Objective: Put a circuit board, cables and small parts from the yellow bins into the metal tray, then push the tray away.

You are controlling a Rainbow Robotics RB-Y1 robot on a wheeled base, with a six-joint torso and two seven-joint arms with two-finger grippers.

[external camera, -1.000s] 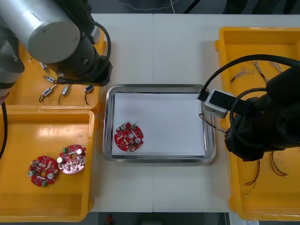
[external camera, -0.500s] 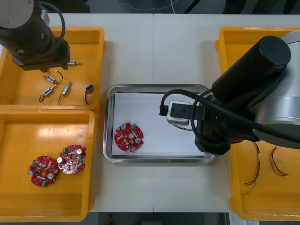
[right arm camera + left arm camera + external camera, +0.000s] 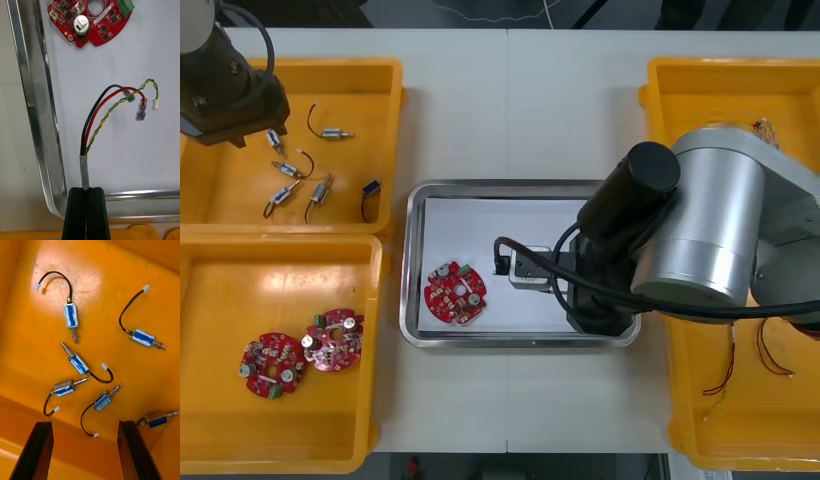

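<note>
My right gripper point(image 3: 86, 189) is shut on the taped end of a cable point(image 3: 112, 108) made of black, red and twisted yellow-green wires. Its free ends reach out over the white inside of the metal tray point(image 3: 28, 112), short of the round red circuit board point(image 3: 92, 18). From above, the right arm point(image 3: 650, 250) covers the tray's right half and the circuit board point(image 3: 455, 293) lies at its front left. My left gripper point(image 3: 85, 425) stands open above several small metal parts point(image 3: 78, 363) with black leads, in the far left yellow bin point(image 3: 385, 130).
Two more red circuit boards point(image 3: 272, 363) lie in the near left bin point(image 3: 370, 400). Thin red cables point(image 3: 770, 350) lie in the near right bin point(image 3: 680, 400). The far right bin point(image 3: 670, 90) sits beyond the right arm. Bare table stretches beyond the tray point(image 3: 510, 186).
The right arm has swung left from the right bins over the tray, carrying the cable. The left arm has drawn back toward the far left corner of its bin.
</note>
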